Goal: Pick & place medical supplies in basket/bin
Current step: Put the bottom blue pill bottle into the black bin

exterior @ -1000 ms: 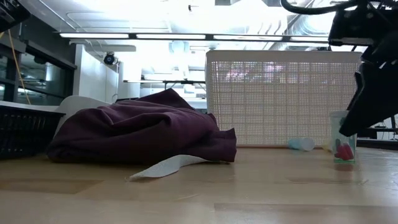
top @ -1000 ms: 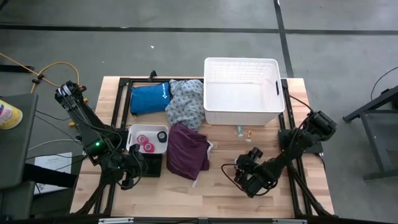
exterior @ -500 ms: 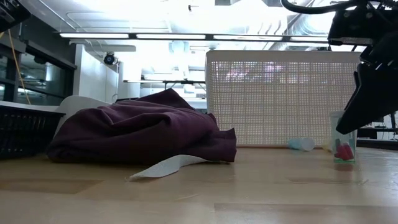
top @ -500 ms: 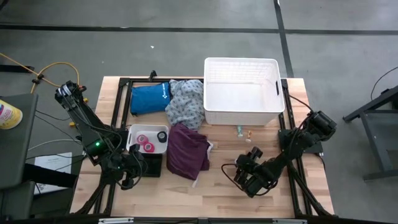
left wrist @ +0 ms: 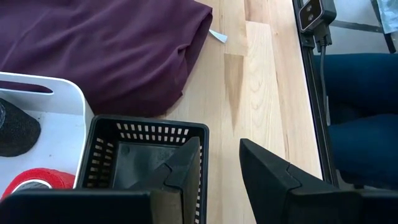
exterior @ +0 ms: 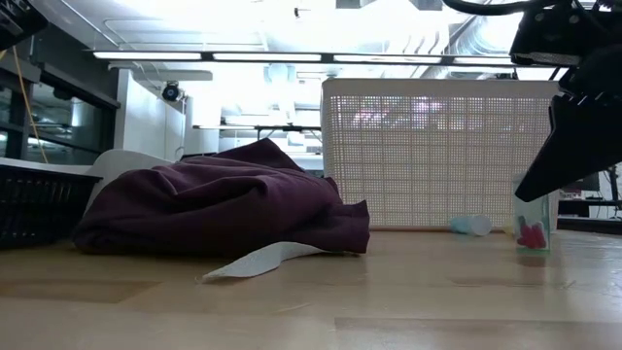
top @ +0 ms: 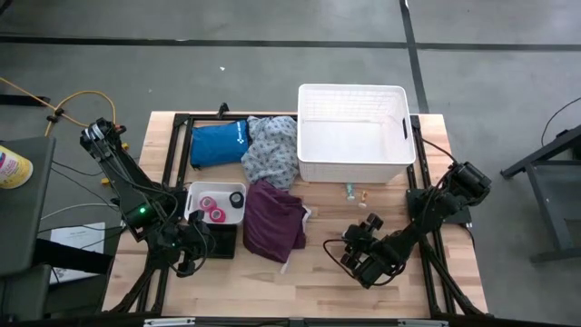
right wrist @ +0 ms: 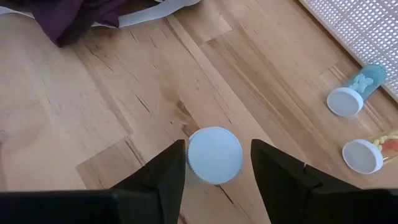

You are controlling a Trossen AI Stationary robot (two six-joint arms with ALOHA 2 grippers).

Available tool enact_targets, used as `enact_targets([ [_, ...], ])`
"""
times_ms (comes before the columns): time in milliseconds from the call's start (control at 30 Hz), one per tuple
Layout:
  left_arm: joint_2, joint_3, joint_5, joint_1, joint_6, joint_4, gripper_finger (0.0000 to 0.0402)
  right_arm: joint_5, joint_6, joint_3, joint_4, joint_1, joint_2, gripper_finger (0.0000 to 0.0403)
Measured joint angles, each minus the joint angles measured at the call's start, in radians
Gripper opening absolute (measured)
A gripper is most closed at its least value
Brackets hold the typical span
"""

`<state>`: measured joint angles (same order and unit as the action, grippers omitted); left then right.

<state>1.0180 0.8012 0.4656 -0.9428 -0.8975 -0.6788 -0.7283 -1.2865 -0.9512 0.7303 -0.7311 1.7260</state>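
I work the right tool low in the right half of the high view, with a white-capped vial standing between its two fingers; the jaws stand partway in, a finger close on either side of the cap, and I cannot tell whether they bear on it yet. The step in hand is, in my judgement, the pick of this vial. Two more vials lie on the tabletop just below the white basket, which sits at upper centre-right of the high view and appears to hold nothing yet. The next move calls for a firm grip on the vial, a straight lift, then a carry up-frame over the basket's near wall before release. The left tool, at lower left of the high view, waits with jaws narrow and holding nothing, over the rim of the black crate, beside the white tray and the maroon cloth.
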Motion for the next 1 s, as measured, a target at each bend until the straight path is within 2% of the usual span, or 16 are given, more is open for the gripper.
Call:
enact_targets([
  [133, 0.000, 0.000, 0.000, 0.000, 0.000, 0.000, 0.0108, 0.001, 0.000, 0.000, -0.001, 0.000, 0.000, 0.0160],
  [433, 0.000, 0.000, -0.003, 0.000, 0.000, 0.000, 0.0108, 0.002, 0.000, 0.000, -0.002, 0.000, 0.000, 0.0104],
  [633, 0.000, 0.000, -0.003, 0.000, 0.000, 0.000, 0.0108, 0.002, 0.014, 0.000, -0.008, 0.000, -0.001, 0.0097],
  [800, 0.000, 0.000, -0.002, 0.000, 0.000, 0.000, 0.0108, 0.002, 0.095, -0.001, -0.060, 0.011, -0.038, 0.0096],
  [1000, 0.000, 0.000, -0.002, 0.000, 0.000, 0.000, 0.0108, 0.003, 0.277, -0.002, -0.180, 0.048, -0.162, 0.0095],
])
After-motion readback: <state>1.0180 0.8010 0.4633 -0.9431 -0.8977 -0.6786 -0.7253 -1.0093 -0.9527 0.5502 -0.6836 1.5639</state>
